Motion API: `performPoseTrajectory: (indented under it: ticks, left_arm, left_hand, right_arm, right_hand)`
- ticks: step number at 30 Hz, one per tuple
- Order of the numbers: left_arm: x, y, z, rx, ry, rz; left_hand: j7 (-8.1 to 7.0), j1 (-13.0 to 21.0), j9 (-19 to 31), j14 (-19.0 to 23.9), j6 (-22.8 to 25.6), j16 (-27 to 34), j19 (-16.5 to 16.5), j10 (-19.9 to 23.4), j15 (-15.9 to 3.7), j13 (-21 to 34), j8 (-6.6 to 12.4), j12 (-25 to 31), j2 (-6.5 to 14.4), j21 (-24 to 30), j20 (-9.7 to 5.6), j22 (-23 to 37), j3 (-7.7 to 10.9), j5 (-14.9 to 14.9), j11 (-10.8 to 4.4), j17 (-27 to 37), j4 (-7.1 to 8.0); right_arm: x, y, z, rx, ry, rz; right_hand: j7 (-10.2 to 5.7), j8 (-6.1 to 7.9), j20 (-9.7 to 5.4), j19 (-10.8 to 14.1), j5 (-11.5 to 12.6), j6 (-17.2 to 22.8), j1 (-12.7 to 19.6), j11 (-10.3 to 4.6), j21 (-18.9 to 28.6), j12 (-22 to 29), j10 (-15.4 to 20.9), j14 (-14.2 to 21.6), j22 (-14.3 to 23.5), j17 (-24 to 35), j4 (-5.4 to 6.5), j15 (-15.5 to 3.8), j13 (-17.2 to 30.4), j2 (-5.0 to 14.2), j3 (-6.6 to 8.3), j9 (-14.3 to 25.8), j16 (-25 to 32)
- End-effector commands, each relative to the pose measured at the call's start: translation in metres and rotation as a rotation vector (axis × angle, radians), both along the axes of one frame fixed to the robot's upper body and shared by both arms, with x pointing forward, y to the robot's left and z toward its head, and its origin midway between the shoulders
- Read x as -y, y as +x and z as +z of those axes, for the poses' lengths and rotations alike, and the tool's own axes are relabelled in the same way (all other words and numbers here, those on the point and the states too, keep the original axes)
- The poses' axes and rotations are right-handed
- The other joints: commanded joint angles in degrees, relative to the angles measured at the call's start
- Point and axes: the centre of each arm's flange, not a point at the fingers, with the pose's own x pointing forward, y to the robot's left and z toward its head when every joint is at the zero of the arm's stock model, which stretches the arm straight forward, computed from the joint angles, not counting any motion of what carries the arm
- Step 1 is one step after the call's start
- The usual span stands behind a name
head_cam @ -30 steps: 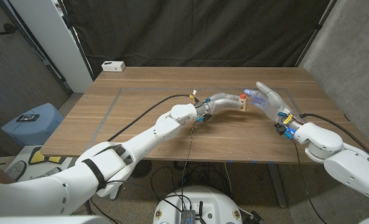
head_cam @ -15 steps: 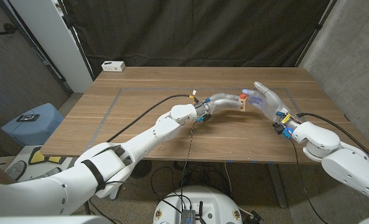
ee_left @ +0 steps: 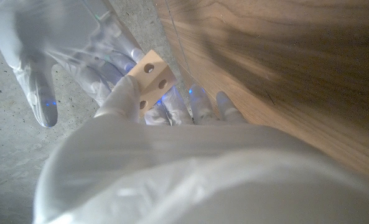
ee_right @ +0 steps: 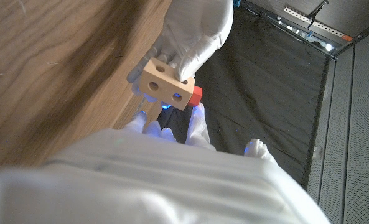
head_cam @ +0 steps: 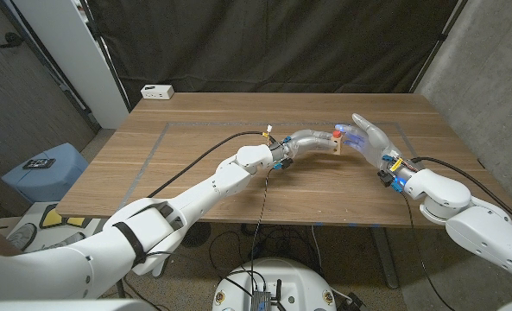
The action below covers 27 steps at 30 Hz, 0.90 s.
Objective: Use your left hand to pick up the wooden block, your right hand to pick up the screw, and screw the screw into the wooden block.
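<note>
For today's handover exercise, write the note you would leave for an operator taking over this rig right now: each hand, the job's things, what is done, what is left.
Left hand: holds the wooden block above the table.
Right hand: at the block's far side, fingertips at the red screw; other fingers spread.
Screw: its red head sits against the block, seen in the right wrist view.
Done: block and screw picked up and brought together.
Left: how deep the screw sits cannot be told; probably keep turning until it is seated.

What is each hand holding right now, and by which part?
Left hand grips the pale wooden block with holes by one end. Right hand touches the red-headed screw; it is open and holds nothing.
</note>
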Motion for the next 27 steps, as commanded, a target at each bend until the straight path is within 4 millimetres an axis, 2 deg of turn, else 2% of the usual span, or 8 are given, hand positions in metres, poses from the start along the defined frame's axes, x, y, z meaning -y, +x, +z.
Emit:
performPoseTrajectory:
  ticks: [1,12,27]
  left_arm:
    - [-0.0006,0.0008,0.0004,0.000,-0.003,0.000]
    - [0.0009,0.0020,0.0021,0.001,-0.001,-0.006]
    - [-0.0002,0.0028,0.0023,0.002,0.001,-0.001]
  left_hand:
    - [1.62,0.20,0.09,0.63,2.33,0.52,0.38,0.15,-0.01,0.30,0.42,0.25,0.63,0.18,0.08,0.14,0.64,0.22,0.01,0.26,0.39]
    - [1.54,0.17,0.09,0.69,2.23,0.54,0.39,0.12,0.09,0.30,0.38,0.24,0.59,0.18,0.08,0.14,0.62,0.21,0.14,0.27,0.39]
    - [1.49,0.24,0.09,0.63,2.32,0.52,0.43,0.10,0.11,0.30,0.41,0.23,0.57,0.19,0.07,0.14,0.62,0.21,0.01,0.27,0.34]
  right_arm:
    - [-0.0008,0.0001,0.0000,-0.005,-0.001,0.001]
    - [0.0008,-0.0012,-0.0003,-0.004,0.006,-0.006]
    - [0.0003,0.0050,0.0043,0.011,0.004,-0.001]
  right_hand:
    - [0.03,0.44,0.40,-0.10,0.29,0.76,-0.38,0.10,0.06,0.12,-3.40,-7.18,0.15,0.06,-0.06,0.18,0.20,0.12,-0.11,0.11,0.01]
    - [0.01,0.67,0.40,-0.11,0.29,1.37,-0.42,0.08,0.08,0.15,-3.41,-7.18,0.15,0.05,-0.05,0.16,0.20,0.12,-0.14,0.17,0.02]
    - [-0.54,-0.41,0.44,-0.11,0.31,-0.85,-0.42,0.01,0.10,0.18,-3.50,-7.20,0.15,0.02,-0.05,0.16,0.20,0.15,-0.14,0.04,0.02]
